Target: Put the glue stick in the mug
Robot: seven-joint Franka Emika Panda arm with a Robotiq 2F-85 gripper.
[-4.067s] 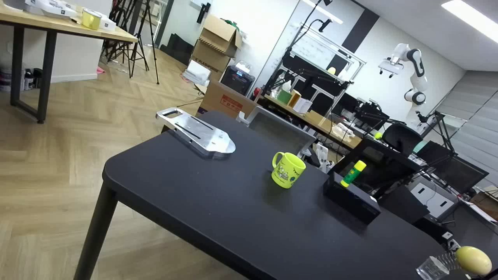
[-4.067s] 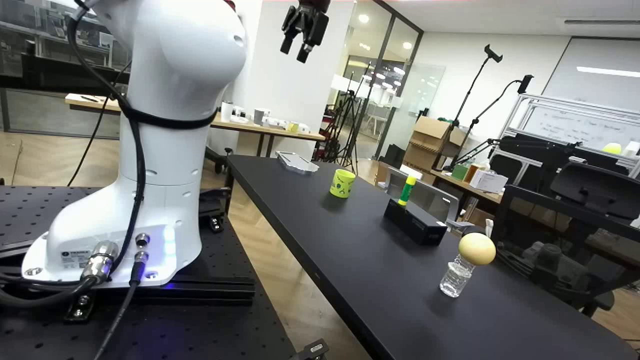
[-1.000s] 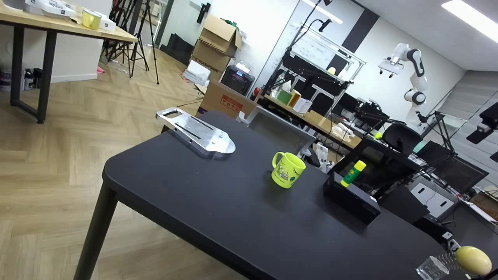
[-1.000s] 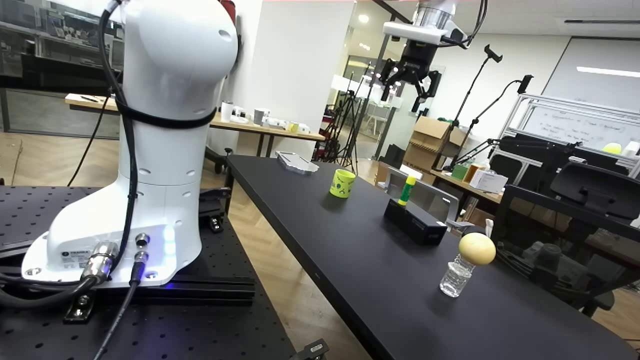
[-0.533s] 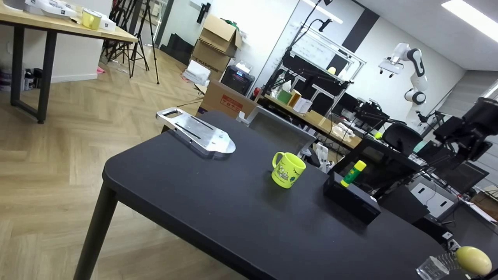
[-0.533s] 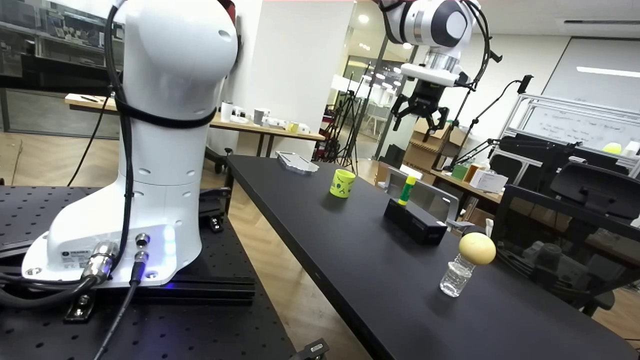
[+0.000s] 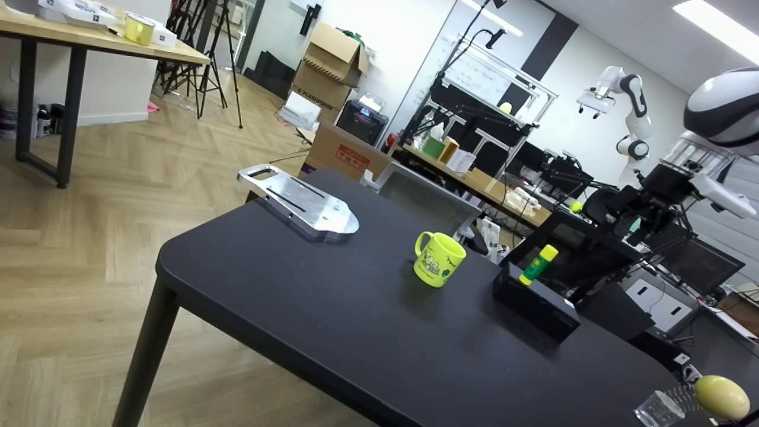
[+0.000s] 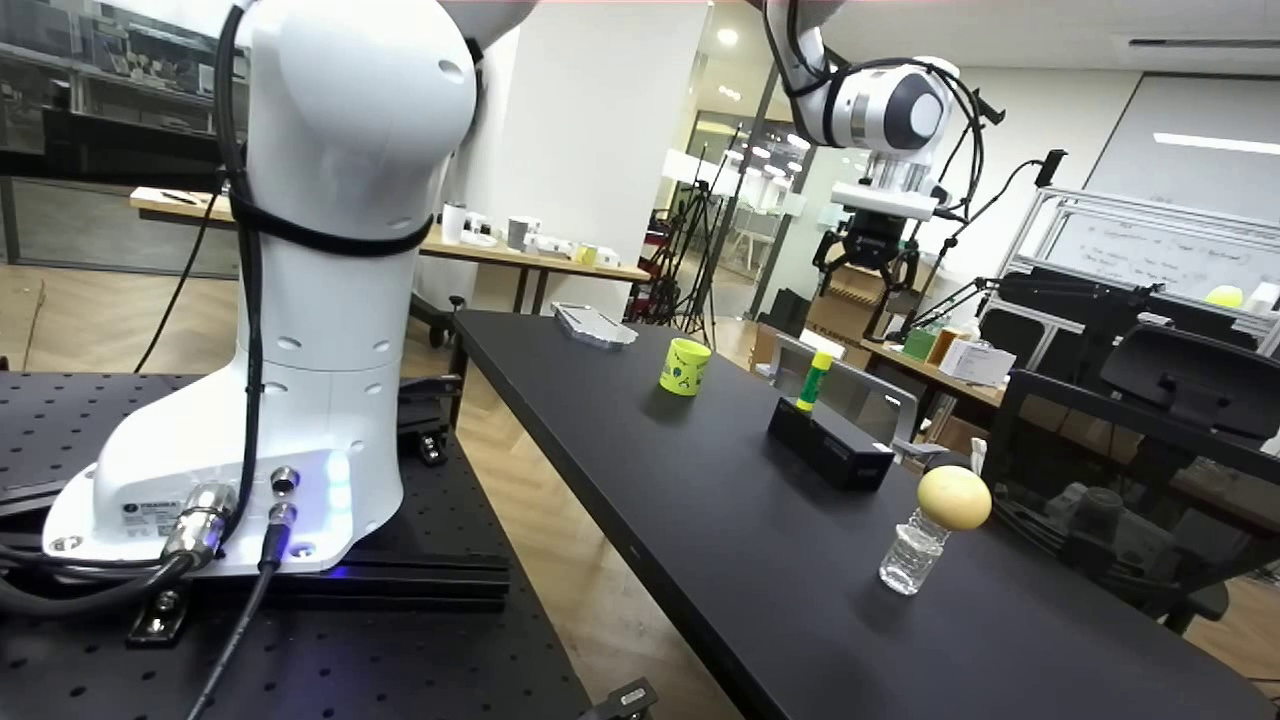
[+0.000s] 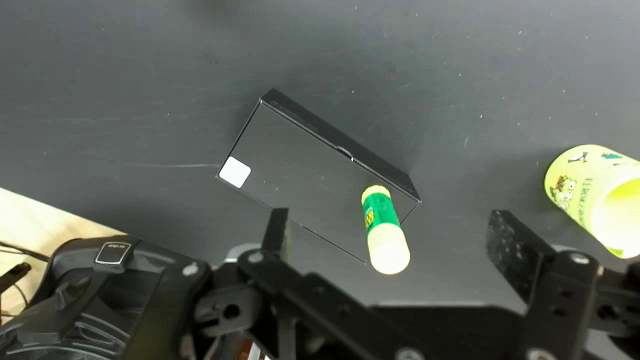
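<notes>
The glue stick (image 7: 538, 265), green with yellow ends, stands upright on the black box (image 7: 533, 308); it also shows in an exterior view (image 8: 813, 381). The lime yellow-green mug (image 7: 439, 261) stands upright on the dark table with its handle to one side; it is also in an exterior view (image 8: 685, 367) and at the right edge of the wrist view (image 9: 580, 195). My gripper (image 8: 858, 290) is open and empty, well above the box. In the wrist view the glue stick (image 9: 382, 220) shows below, between the two spread fingers, touching neither.
The black box (image 9: 300, 165) lies between the mug and a clear glass (image 8: 910, 555) with a spring and yellow ball (image 8: 953, 498). A flat grey-white tray (image 7: 305, 204) lies at the table's end. Chairs stand along the table's far side.
My gripper has come into view and moved down and across toward the space above the black box. It stays open. The glue stick, mug and box have not moved.
</notes>
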